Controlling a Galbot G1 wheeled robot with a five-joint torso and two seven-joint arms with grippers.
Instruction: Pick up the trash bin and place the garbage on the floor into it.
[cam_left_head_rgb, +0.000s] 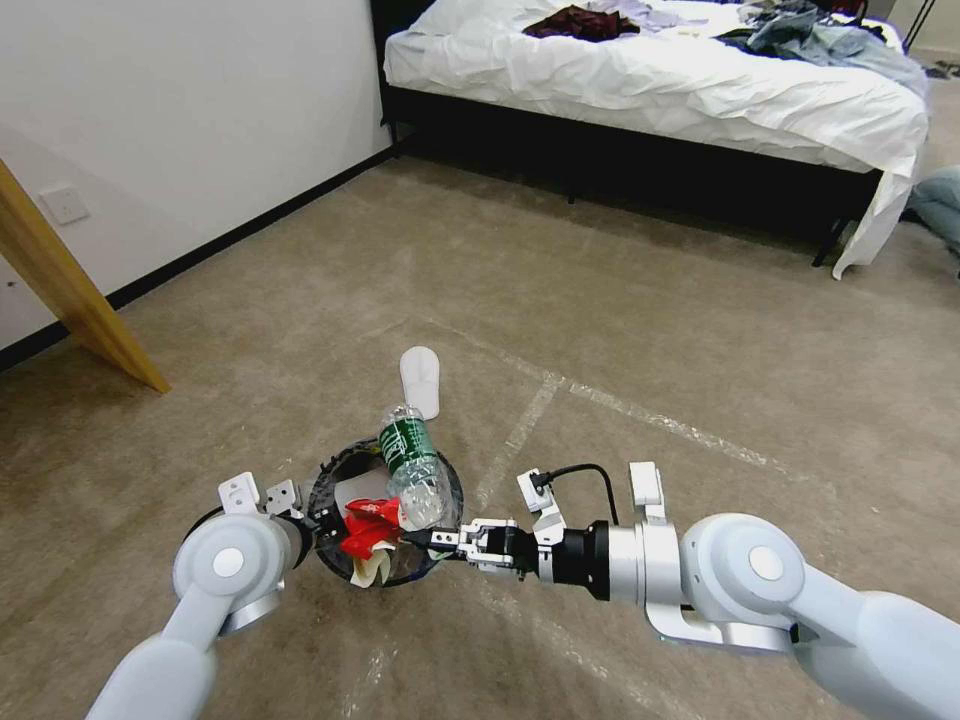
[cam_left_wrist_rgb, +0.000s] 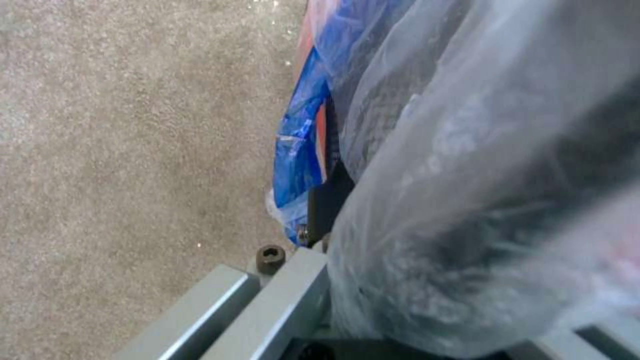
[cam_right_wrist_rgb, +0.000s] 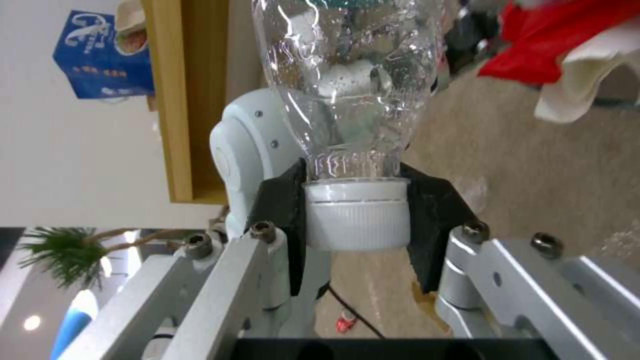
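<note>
The trash bin (cam_left_head_rgb: 331, 478), lined with a clear bag, is off the floor at my lower left, and my left gripper (cam_left_head_rgb: 303, 522) is shut on its left rim. Up close, the bag (cam_left_wrist_rgb: 467, 175) and its blue edge (cam_left_wrist_rgb: 300, 150) press against the left fingers. Red wrappers (cam_left_head_rgb: 370, 522) and white paper (cam_left_head_rgb: 346, 496) lie inside. My right gripper (cam_left_head_rgb: 422, 538) is shut on the white cap (cam_right_wrist_rgb: 357, 220) of a clear bottle (cam_left_head_rgb: 410, 462) with a green label, which lies tilted across the bin's opening. A white slipper (cam_left_head_rgb: 421, 380) rests on the floor (cam_left_head_rgb: 650, 330) just beyond the bin.
A bed (cam_left_head_rgb: 650, 80) with white sheets and clothes stands at the back. A slanted wooden beam (cam_left_head_rgb: 70, 290) leans by the left wall. Whitish tape lines (cam_left_head_rgb: 530, 420) cross the carpet between the bin and the bed.
</note>
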